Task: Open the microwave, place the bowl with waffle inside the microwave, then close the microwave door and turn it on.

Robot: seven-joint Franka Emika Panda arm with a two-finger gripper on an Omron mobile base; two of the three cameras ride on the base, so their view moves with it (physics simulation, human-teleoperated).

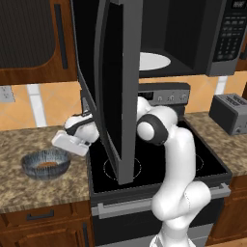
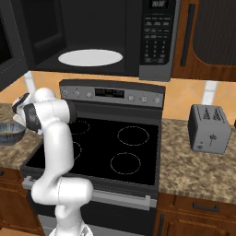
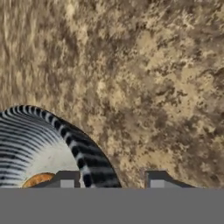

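Microwave door [image 1: 118, 91] swung open; gripper [image 3: 111, 180] straddles bowl [image 1: 46, 164] rim left of stove, jaws part open, grip unclear, for lifting bowl with waffle [image 1: 47, 164]

Microwave [image 1: 193, 34]: mounted above the stove [image 2: 110, 147], turntable [image 2: 90, 57] inside its cavity, keypad [image 2: 157, 34] at its right side. Microwave door [image 1: 113, 87]: swung out to the left, standing over the stove's left half. Bowl [image 1: 46, 164]: on the counter [image 1: 29, 188] left of the stove, waffle [image 1: 47, 164] lying in it. Gripper [image 3: 109, 179]: at the bowl's stove-side rim, one fingertip inside the rim, the other outside over the counter. Toaster [image 2: 209, 128]: on the counter right of the stove. Cabinet [image 1: 29, 38]: on the wall left of the microwave; another to its right.
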